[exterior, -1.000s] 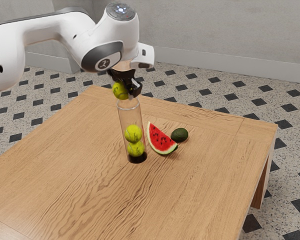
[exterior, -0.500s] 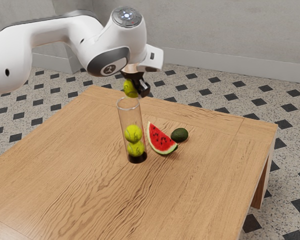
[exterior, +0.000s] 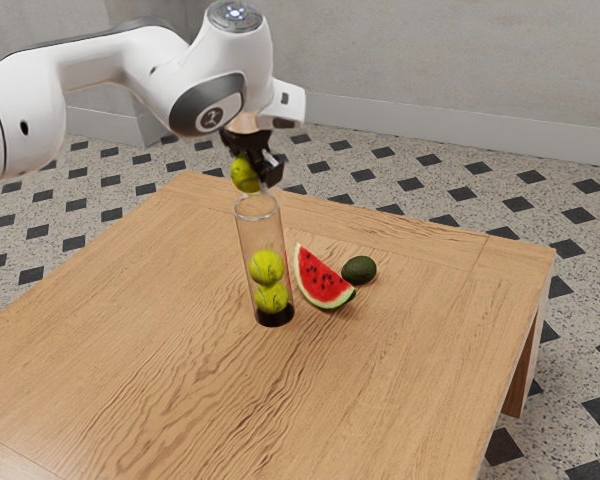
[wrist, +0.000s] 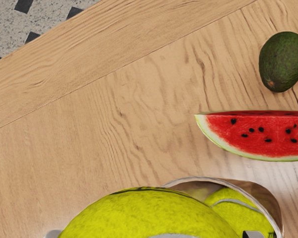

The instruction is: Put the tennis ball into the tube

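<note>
"Tennis ball (exterior: pixel 245 174): where is it, and what holds it?"

"Above the clear tube (exterior: pixel 247 238), near its mouth, at eleven o'clock from it in the exterior view. The gripper (exterior: pixel 252 172) is closed on it, fingers about one ball's width apart."

"Release now?"

"I advise against it. In the wrist view the ball overlaps only part of the mouth. First, shift slightly toward three o'clock in the exterior view and confirm centring. Second, lower straight along the tube's axis. Third, open evenly once the ball's underside enters the mouth."

"Likely fault?"

"Fingertips catching the rim and tipping the upright tube toward the watermelon slice (exterior: pixel 318 280), at four o'clock from it. Two balls (exterior: pixel 266 267) inside should leave enough room."
</note>
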Robot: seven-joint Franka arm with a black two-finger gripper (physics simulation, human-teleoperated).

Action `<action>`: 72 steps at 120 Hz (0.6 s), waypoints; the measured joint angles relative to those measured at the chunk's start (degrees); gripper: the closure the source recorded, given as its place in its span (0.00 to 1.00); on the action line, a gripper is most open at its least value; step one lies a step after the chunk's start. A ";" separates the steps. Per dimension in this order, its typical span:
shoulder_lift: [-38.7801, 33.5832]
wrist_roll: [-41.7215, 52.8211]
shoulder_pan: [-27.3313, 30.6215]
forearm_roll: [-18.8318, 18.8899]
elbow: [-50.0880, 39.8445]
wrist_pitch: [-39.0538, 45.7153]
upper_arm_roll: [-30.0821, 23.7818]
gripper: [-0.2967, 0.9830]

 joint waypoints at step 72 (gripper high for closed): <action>-7.61 2.21 -1.31 -11.86 -4.02 -9.30 2.96 0.26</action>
